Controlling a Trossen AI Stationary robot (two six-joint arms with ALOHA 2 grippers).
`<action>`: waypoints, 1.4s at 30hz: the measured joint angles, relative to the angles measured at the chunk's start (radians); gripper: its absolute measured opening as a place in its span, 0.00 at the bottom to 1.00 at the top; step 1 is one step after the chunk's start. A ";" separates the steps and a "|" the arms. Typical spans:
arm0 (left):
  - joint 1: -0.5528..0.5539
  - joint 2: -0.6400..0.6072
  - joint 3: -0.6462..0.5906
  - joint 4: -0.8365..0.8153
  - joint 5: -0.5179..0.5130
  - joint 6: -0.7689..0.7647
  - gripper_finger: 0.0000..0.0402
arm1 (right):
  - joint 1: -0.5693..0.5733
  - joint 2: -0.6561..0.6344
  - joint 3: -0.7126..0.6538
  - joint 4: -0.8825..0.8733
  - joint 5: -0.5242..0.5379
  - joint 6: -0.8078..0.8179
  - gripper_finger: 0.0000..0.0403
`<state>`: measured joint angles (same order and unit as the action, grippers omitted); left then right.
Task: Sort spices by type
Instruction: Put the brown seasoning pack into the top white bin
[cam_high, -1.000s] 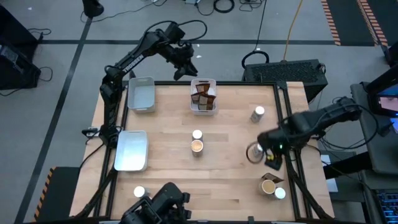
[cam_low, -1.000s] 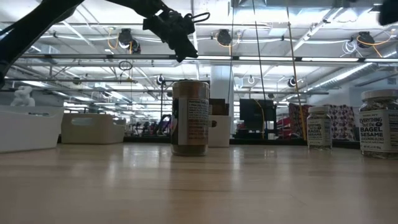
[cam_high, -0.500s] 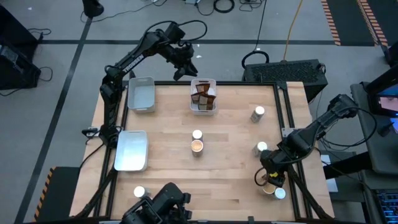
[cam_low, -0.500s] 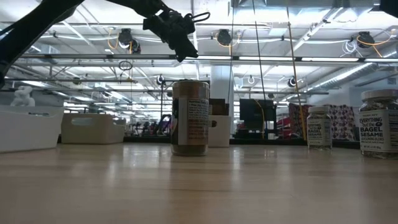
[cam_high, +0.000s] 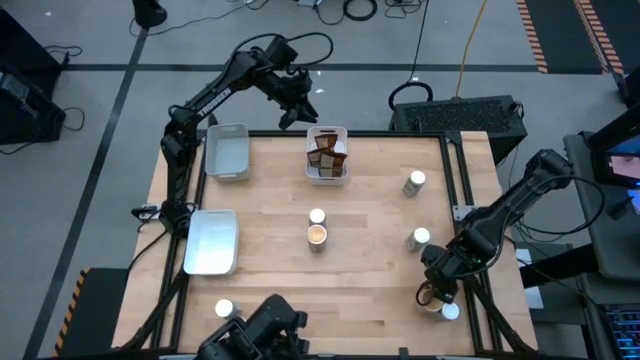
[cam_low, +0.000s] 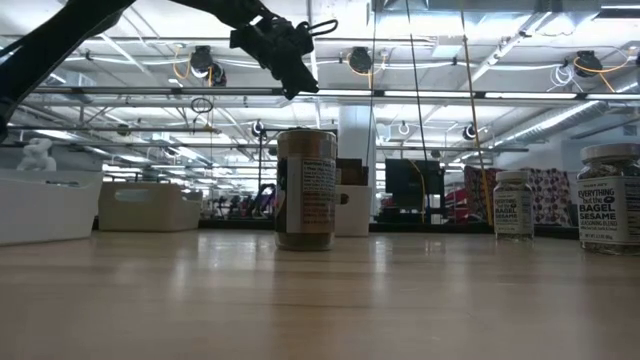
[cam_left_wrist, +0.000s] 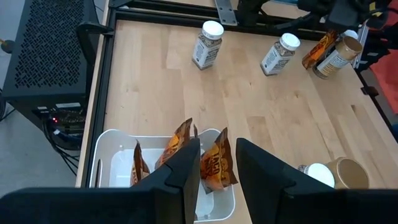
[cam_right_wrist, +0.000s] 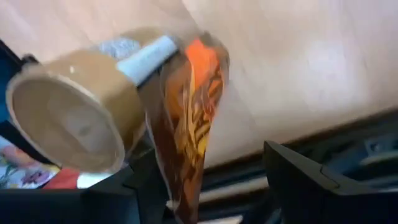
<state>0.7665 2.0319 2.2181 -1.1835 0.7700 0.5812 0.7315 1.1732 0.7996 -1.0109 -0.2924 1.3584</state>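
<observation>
The table (cam_high: 380, 300) carries three white trays: two bare ones on its left side (cam_high: 228, 150) (cam_high: 211, 241) and one at the far edge (cam_high: 328, 172) holding brown packets (cam_high: 326, 152). White-topped jars (cam_high: 415, 182) (cam_high: 420, 238) stand to the right, and another (cam_high: 317, 216) touches a tan-topped jar (cam_high: 317, 235) at centre. The left gripper (cam_high: 297, 108) hangs above the far edge beside the packet tray, fingers narrowly apart, holding nothing. The right gripper (cam_high: 436, 292) is low at the near right corner, fingers spread around a packet (cam_right_wrist: 189, 134) beside a tan jar (cam_right_wrist: 78, 124).
</observation>
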 joint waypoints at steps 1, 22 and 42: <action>-0.002 0.000 0.000 0.000 0.000 0.000 0.27 | 0.000 0.000 -0.004 0.002 0.010 0.002 0.56; -0.016 0.001 0.000 -0.002 0.000 -0.003 0.27 | 0.017 0.000 -0.115 0.156 0.051 0.070 0.19; -0.109 0.001 0.000 0.116 0.198 -0.030 0.27 | -0.048 -0.142 0.082 -0.067 0.065 0.042 0.00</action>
<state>0.6574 2.0332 2.2181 -1.0671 0.9682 0.5514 0.6832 1.0309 0.8816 -1.0780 -0.2277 1.4006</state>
